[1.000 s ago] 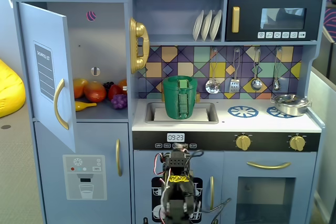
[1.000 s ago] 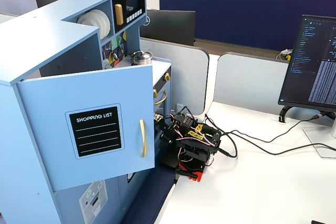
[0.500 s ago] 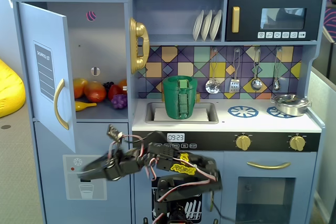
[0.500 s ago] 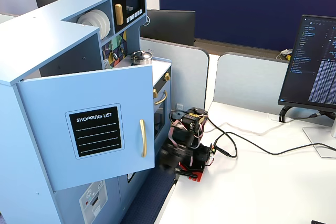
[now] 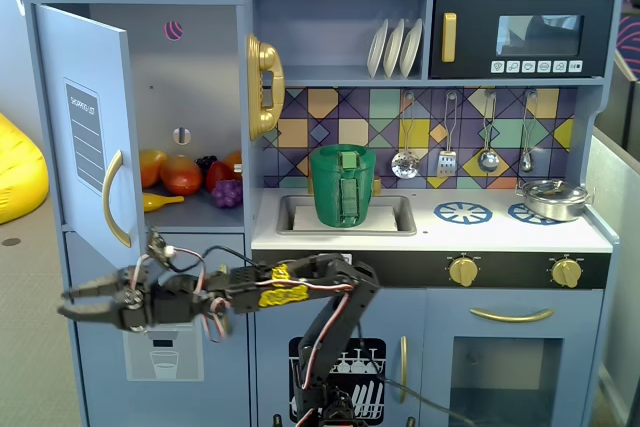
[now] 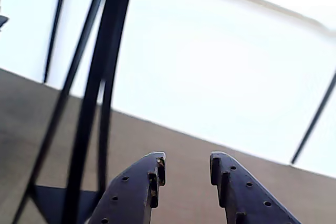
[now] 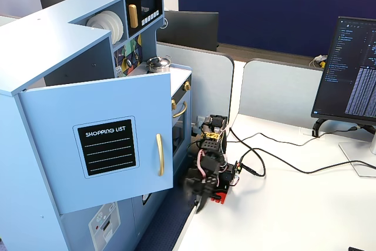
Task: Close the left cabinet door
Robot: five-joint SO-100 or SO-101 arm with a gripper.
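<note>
The left cabinet door [image 5: 95, 117] is light blue-grey and stands wide open, swung out from the cabinet. Its black "SHOPPING LIST" panel [image 7: 107, 147] and gold handle [image 7: 159, 154] face outward; the handle also shows in a fixed view [image 5: 116, 199]. My gripper [image 5: 65, 304] is open and empty. It points left, below the door's lower edge and in front of the lower door with the ice-dispenser graphic [image 5: 164, 352], touching neither. In the wrist view the gripper [image 6: 186, 162] holds nothing, and floor shows between its fingers. In the side fixed view the gripper [image 7: 198, 201] is blurred, to the right of the door's free edge.
Toy fruit [image 5: 183, 175] lies inside the open cabinet. A gold phone [image 5: 264, 85], a green bucket [image 5: 343, 185] in the sink and a pot [image 5: 553, 197] sit to the right. A monitor [image 7: 352, 69] and cables [image 7: 276, 163] are on the white desk. Black chair legs [image 6: 89, 103] stand ahead.
</note>
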